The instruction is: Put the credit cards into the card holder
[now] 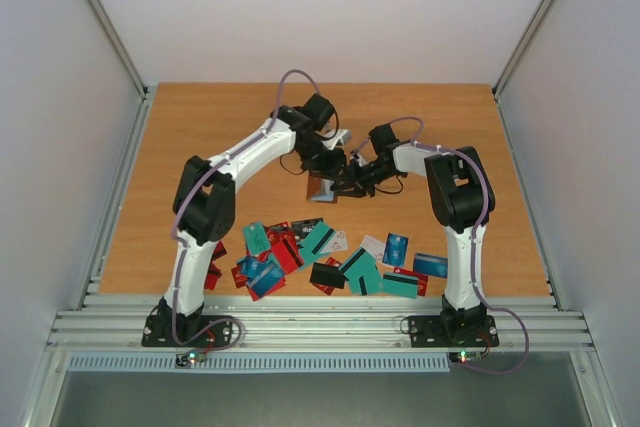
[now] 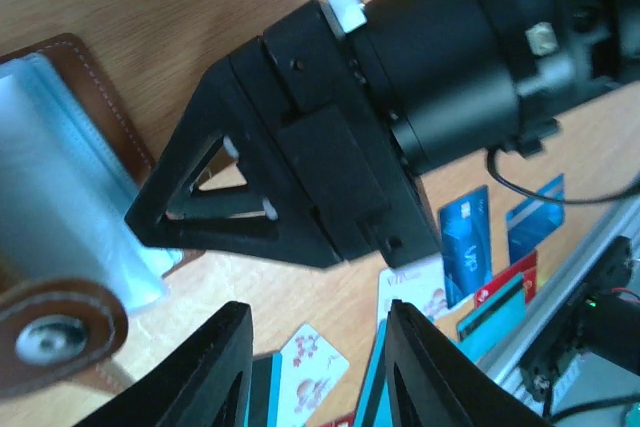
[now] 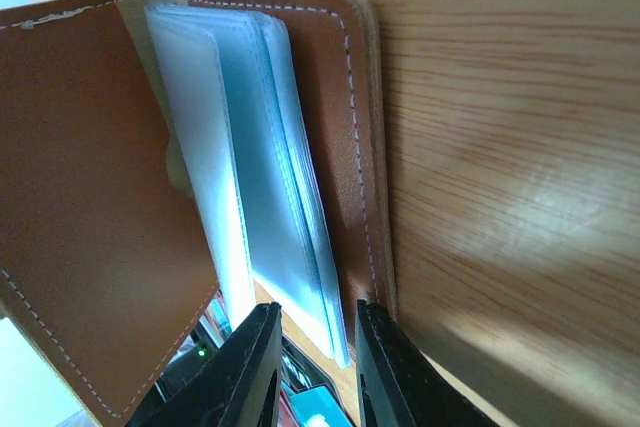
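Mid-table | right hand [image 3: 315, 352] reaching in low, pinching card holder [image 3: 90, 197] edge | left hand [image 2: 318, 347] tilted down near it, half open, empty

The worktop [image 1: 200, 127] is a warm orange-brown wood board with fine grain, and close up it catches a soft patch of glare. Plain white walls box it in: a back wall [image 1: 320, 7] and side panels [image 1: 50, 167] to left and right. Slim metal posts [image 1: 105, 17] slant up at the back corners. Ribbed aluminium rails [image 1: 320, 322] run along the near edge. Just below them lies a pale slotted strip [image 1: 320, 361], then a dull grey panel [image 1: 300, 399].
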Controlling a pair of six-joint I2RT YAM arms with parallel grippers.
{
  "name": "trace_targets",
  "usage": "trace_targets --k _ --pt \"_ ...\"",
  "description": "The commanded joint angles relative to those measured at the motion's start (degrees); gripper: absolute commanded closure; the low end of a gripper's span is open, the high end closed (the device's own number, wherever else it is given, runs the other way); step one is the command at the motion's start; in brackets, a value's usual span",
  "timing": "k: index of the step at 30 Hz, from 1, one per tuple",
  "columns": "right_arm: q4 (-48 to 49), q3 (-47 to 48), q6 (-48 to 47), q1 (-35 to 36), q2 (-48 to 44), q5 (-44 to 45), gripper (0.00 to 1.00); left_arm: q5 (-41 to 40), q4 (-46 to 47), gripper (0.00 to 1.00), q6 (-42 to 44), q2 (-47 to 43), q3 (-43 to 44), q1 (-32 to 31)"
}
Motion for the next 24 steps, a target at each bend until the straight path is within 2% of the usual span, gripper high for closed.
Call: trace_targets --k 1,17,24 --pt "-5.4 -3.5 -0.9 0.0 2.4 9.0 0.76 -5.1 -3.7 0.63 1.0 4.5 4.2 -1.7" --pt "-6.5 -4.5 -2.2 0.0 2.1 9.4 0.77 -29.2 -7.8 0.63 5.5 3.1 1.9 -1.7" --pt "-7.2 -4.5 -2.9 0.0 2.5 9.4 0.77 -32.2 -5.7 0.61 6.1 3.2 2.6 -1.3"
